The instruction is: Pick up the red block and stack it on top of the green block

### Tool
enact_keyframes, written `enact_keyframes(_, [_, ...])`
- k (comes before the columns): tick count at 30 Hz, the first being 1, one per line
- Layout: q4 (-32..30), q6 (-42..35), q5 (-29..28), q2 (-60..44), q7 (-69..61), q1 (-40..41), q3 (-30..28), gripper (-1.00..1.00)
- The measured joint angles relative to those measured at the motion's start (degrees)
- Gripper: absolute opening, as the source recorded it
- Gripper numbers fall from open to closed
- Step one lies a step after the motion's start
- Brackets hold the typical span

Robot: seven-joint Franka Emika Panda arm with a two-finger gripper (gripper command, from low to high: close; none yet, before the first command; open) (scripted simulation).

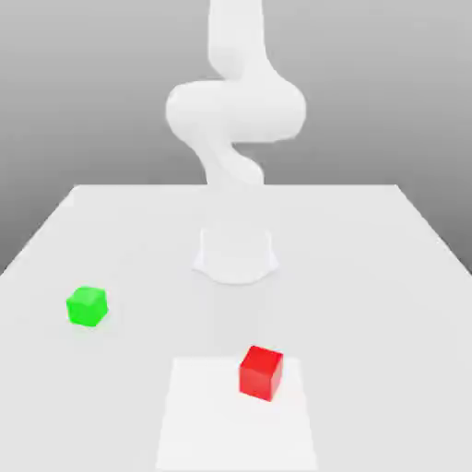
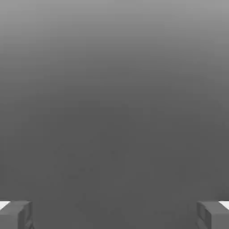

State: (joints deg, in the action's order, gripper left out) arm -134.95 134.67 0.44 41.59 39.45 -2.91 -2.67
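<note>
The red block (image 1: 261,372) sits on the white table (image 1: 369,277) near the front, slightly toward the exterior view's right. The smaller green block (image 1: 88,306) rests on the table toward the exterior view's left, well apart from the red one. In the hand view my gripper (image 2: 114,214) is open: its two grey fingertips (image 2: 15,214) stand far apart with nothing between them, against a plain grey background. Neither block is touched.
The arm's white base (image 1: 236,253) stands at the table's middle, and the arm (image 1: 235,111) curls upward past the picture's top. A slightly lighter square patch (image 1: 203,424) marks the table's front, under the red block.
</note>
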Motion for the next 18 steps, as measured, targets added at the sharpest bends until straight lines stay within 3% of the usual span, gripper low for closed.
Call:
enact_keyframes(9, [-12.56, 11.61, 2.25, -18.06, -26.51, -10.08, -7.94, 0.00])
enact_keyframes(18, [-24.69, 22.85, 0.92, -34.81, -49.28, -15.33, -10.27, 0.00])
